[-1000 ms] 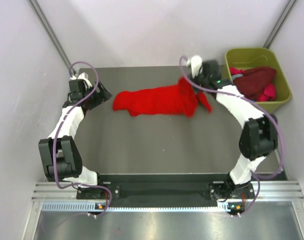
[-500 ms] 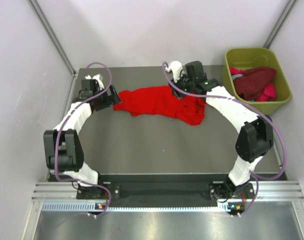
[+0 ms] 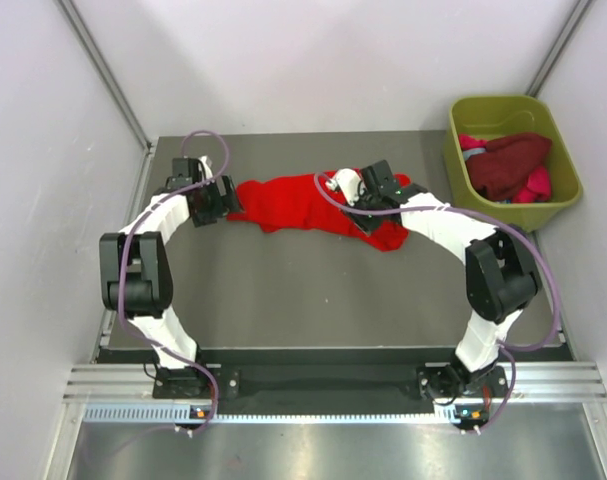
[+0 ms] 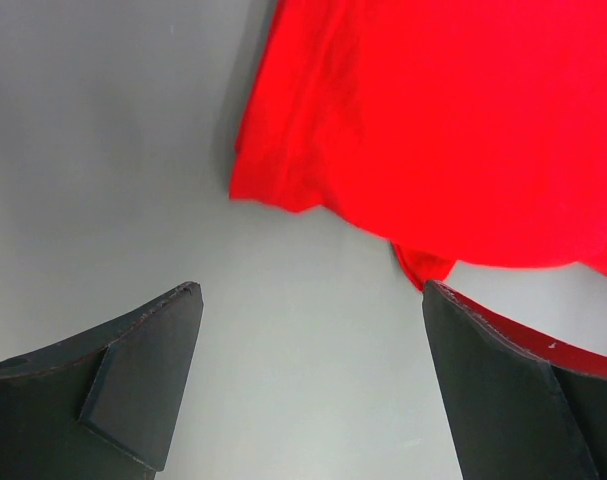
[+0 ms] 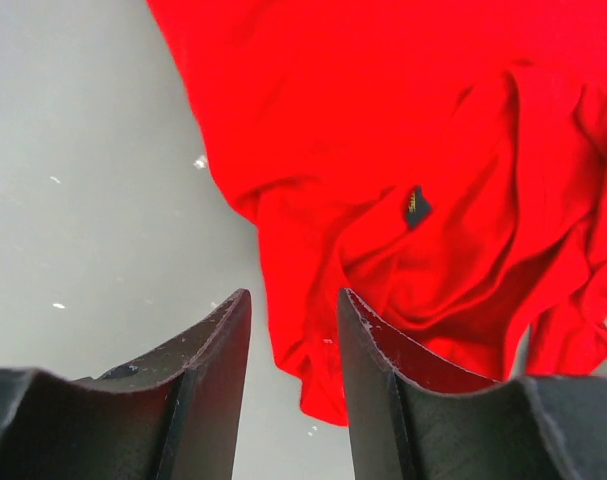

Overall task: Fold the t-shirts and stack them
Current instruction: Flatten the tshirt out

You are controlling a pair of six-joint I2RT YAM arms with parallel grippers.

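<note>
A: Entry 1: bright red t-shirt [image 3: 303, 205], location?
B: Crumpled on table [image 3: 313, 290], far half, between both grippers.
A: Entry 2: left gripper [image 4: 311, 290]?
B: Spread wide, empty, just beside shirt's left end.
A: Entry 3: right gripper [image 5: 294, 295]?
B: Half closed over right end; gap empty, cloth still below fingers.
A: Remainder?
B: 1 maroon t-shirt [image 3: 508, 165], 1 pink t-shirt [image 3: 536, 185], heaped in olive-green tub [image 3: 558, 205].

The top external camera is looking steeply down from above and behind the arm bases [image 3: 188, 382], taking in the whole table [image 3: 283, 290]. Each wrist camera is peering along its own fingers [image 4: 133, 390], close above that table. All three are sharing the bright red t-shirt [image 3: 293, 203], each wrist seeing one end.
</note>
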